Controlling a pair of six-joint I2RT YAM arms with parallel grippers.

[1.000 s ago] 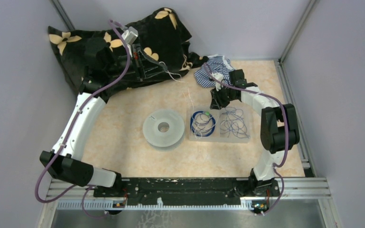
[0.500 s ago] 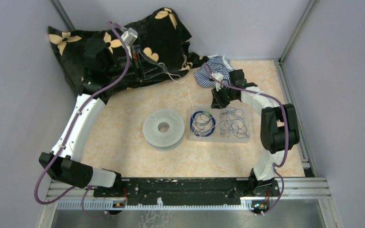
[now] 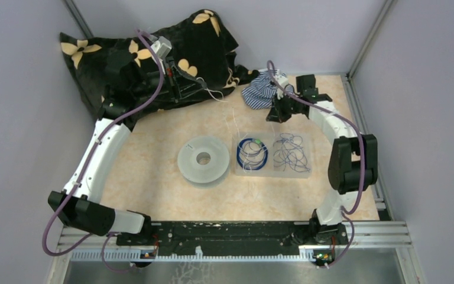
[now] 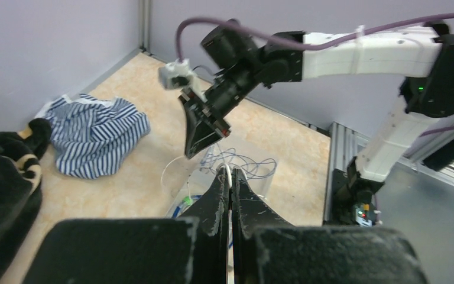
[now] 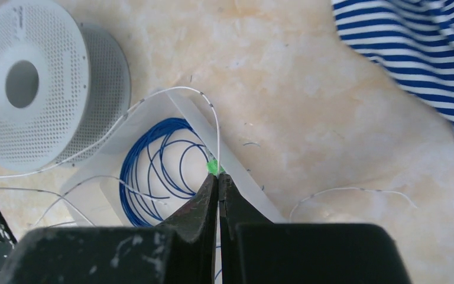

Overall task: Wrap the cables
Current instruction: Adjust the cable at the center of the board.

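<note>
The cables lie in a clear tray (image 3: 236, 172): a dark blue ring coil (image 3: 252, 154) with a green bit (image 5: 213, 167), and a loose blue tangle (image 3: 291, 152). A thin whitish cable (image 3: 234, 121) runs from the tray up to my left gripper (image 3: 206, 87), which is shut on it over the black cloth; the wire loops out at the tips (image 4: 229, 173). My right gripper (image 3: 275, 114) hangs above the tray's far edge. Its jaws are shut (image 5: 217, 176), and a whitish cable (image 5: 171, 90) arches down into the tips just over the green bit.
A pale perforated spool (image 3: 203, 158) stands left of the tray. A striped blue-white cloth (image 3: 263, 89) lies at the back by the right gripper. A black floral cloth (image 3: 124, 53) fills the back left corner. Another white strand (image 5: 354, 190) lies on the table.
The right gripper has shut and moved up and back from the tray toward the striped cloth. The left arm has barely moved.
</note>
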